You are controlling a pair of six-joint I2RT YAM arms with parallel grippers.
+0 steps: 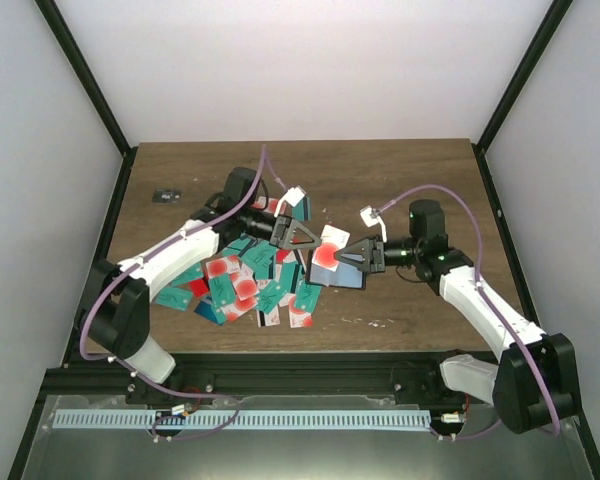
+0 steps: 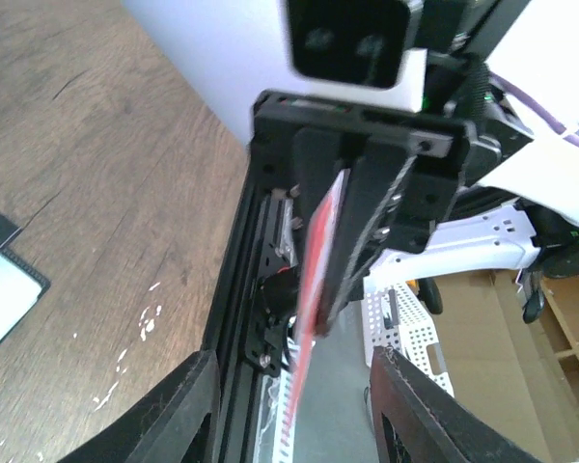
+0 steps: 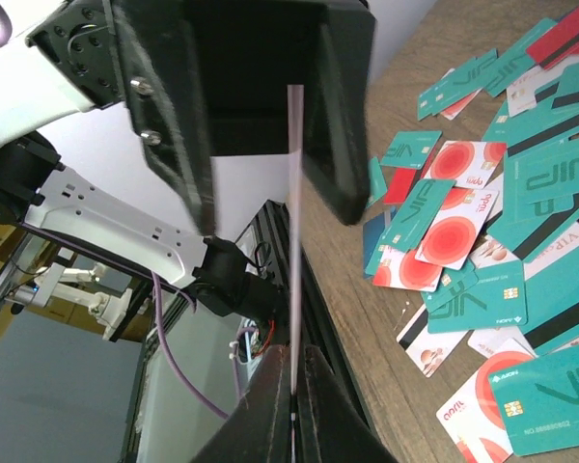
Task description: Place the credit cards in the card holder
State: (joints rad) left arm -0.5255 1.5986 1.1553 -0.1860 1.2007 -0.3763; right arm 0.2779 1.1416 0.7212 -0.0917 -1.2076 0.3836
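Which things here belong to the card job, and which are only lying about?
Job:
credit cards, in a pile
one card, pinched by the right gripper
card holder, lying open
left gripper, open around that card

Lying about:
tiny dark object, far left, apart from the pile

Top view: I see bright, even light from above. The white walls (image 1: 280, 60) run near overexposed. The table (image 1: 400, 190) is evenly lit, with soft, short shadows.

Left wrist view: the left gripper (image 2: 291, 357) is fairly sharp, its fingers (image 2: 174, 415) 2 dark ridged shapes at the bottom edge. The held card (image 2: 314, 280) smears red.

Right wrist view: I read the left gripper as underexposed, almost black, with little surface detail. The credit cards (image 3: 463, 241) on the wood are sharp.
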